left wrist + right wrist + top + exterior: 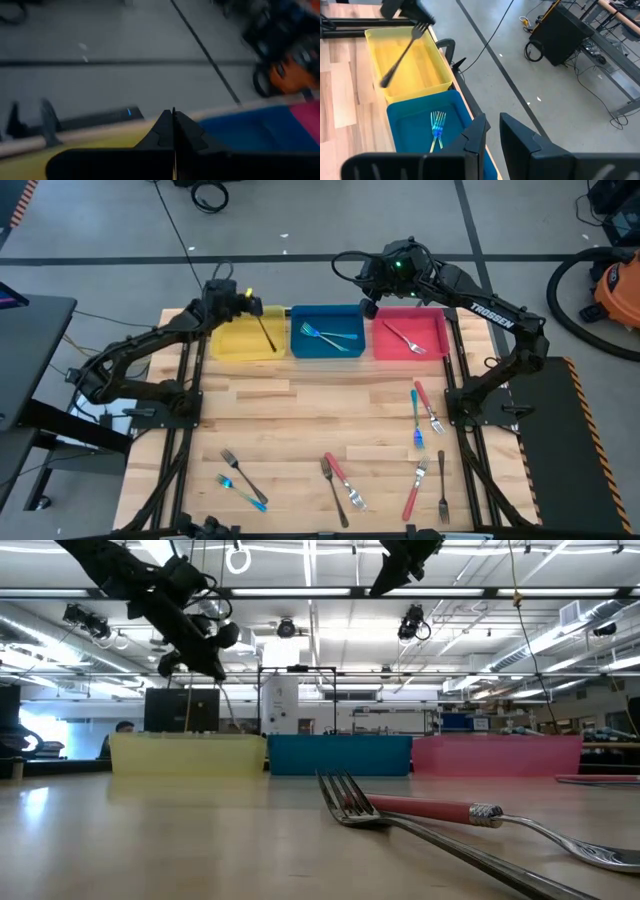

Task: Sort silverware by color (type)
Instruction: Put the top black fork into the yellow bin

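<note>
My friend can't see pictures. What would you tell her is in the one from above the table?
The left pincer is shut on a dark fork and holds it over the yellow bin, first in a row with a blue bin and a pink bin. The right pincer hangs empty between the blue and pink bins. More forks lie scattered on the wooden table.

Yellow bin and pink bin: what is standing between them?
The blue bin, holding two forks, sits between the yellow bin and pink bin, clearest in the high view.
</note>
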You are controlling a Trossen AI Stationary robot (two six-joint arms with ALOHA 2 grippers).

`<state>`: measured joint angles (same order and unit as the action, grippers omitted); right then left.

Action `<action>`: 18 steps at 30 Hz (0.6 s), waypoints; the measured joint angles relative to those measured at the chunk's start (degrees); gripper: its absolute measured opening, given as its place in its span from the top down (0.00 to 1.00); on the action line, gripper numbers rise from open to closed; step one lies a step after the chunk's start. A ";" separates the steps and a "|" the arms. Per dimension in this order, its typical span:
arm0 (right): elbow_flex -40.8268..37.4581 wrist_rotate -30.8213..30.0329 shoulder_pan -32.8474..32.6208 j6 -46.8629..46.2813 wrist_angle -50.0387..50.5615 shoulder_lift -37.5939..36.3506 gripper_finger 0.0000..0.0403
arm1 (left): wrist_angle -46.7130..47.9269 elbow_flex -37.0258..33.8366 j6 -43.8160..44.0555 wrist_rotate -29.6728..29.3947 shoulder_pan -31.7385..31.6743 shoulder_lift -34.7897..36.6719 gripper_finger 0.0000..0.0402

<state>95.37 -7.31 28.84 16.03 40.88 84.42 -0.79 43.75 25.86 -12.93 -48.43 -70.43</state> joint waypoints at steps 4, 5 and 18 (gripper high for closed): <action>0.02 0.00 0.00 0.00 0.00 -0.01 0.84 | -5.32 0.00 -0.25 -0.74 -0.32 0.00 0.99; 0.00 0.00 0.00 0.00 0.00 -0.02 0.84 | -5.35 0.00 -0.82 -1.14 -0.31 0.00 0.99; 0.02 0.00 0.00 -1.42 -0.04 -0.01 0.84 | -4.81 -5.80 -2.26 -12.81 -1.92 -0.09 0.98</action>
<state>95.39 -7.31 28.84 14.61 40.84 84.41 -5.60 37.95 23.59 -25.74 -50.35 -70.52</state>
